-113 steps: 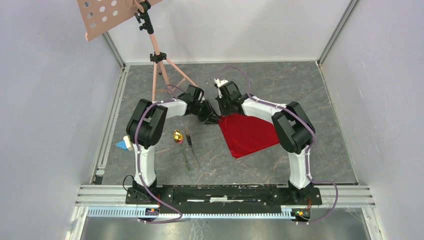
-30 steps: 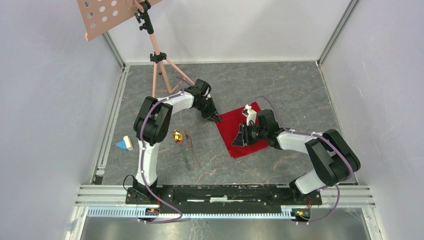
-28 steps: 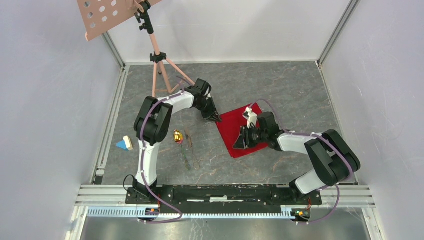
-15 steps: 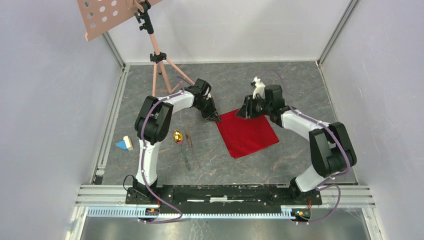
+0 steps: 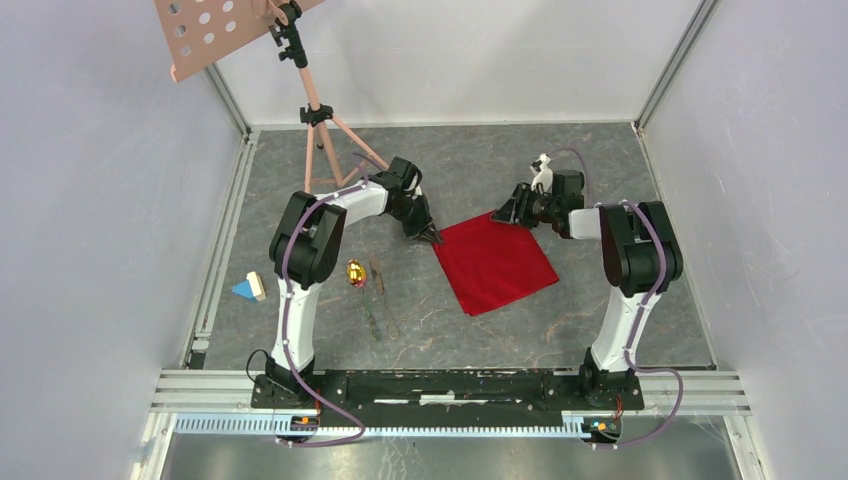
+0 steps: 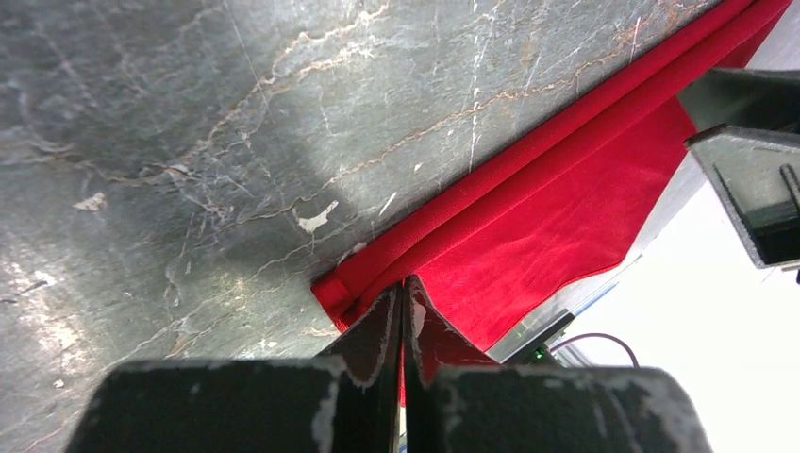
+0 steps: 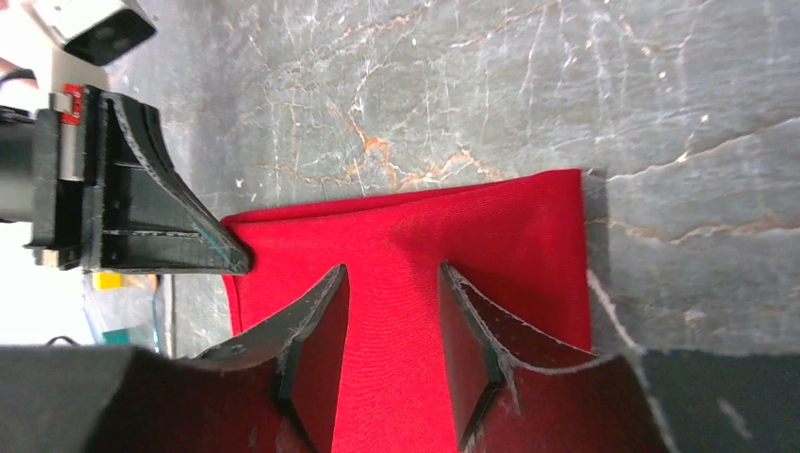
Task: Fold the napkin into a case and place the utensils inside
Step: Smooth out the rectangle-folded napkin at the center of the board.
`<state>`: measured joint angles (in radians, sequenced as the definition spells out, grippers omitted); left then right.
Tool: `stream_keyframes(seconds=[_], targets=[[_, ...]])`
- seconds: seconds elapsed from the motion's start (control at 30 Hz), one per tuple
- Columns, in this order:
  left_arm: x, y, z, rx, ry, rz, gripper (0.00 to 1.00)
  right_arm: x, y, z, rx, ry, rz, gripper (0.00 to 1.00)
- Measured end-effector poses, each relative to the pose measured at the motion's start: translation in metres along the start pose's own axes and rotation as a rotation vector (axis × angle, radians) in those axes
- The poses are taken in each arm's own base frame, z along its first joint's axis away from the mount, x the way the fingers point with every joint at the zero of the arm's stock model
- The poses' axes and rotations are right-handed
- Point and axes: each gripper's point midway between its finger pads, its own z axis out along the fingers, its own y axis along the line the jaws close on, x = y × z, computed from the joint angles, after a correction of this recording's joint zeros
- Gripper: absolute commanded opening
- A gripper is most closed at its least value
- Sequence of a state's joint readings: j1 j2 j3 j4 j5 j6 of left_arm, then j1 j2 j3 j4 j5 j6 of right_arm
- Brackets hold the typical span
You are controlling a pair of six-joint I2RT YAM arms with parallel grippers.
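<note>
Top external view, we record: napkin (image 5: 497, 263), folded flat, lying at centre. Left gripper (image 5: 433, 238) has just pressed its jaws together on the cloth's 9 o'clock corner. Right gripper (image 5: 512, 213) has swung from the cloth's middle to its 12 o'clock corner, jaws spread, holding nothing. We judge another fold is being set up. Utensils (image 5: 370, 290) wait at 9 o'clock of the napkin, not yet inside.
</note>
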<state>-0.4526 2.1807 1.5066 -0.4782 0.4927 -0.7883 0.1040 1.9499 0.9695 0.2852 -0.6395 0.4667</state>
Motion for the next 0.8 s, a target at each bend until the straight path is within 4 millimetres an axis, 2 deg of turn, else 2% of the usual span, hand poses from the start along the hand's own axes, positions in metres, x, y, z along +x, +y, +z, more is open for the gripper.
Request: stream_keyframes(seconds=[0.17,0.27,0.37,0.43,0.5,0.57,0.63,0.8], targets=[[0.000,0.001,0.000,0.001,0.008,-0.004,0.02,-0.011,-0.010,-0.003,-0.039,-0.029,0.026,0.53],[0.000,0.000,0.000,0.005,0.012,-0.002,0.02,-0.013,-0.010,-0.010,-0.020,-0.027,0.012,0.63],[0.000,0.000,0.000,0.013,0.019,-0.006,0.02,-0.015,-0.001,-0.031,0.029,-0.032,-0.024,0.63],[0.000,0.000,-0.001,0.018,0.023,-0.008,0.02,-0.012,0.020,-0.059,0.027,-0.057,-0.069,0.60],[0.000,0.000,-0.001,0.019,0.024,-0.009,0.02,-0.009,0.028,-0.073,0.025,-0.071,-0.091,0.58],[0.001,0.001,-0.001,0.021,0.027,-0.010,0.02,0.003,0.032,-0.086,0.025,-0.071,-0.105,0.58],[0.001,0.001,-0.001,0.031,0.033,-0.014,0.02,0.029,0.027,-0.098,0.041,-0.044,-0.088,0.57],[0.002,0.003,-0.001,0.063,0.050,-0.024,0.02,0.100,-0.011,-0.123,0.157,0.041,0.046,0.57]])
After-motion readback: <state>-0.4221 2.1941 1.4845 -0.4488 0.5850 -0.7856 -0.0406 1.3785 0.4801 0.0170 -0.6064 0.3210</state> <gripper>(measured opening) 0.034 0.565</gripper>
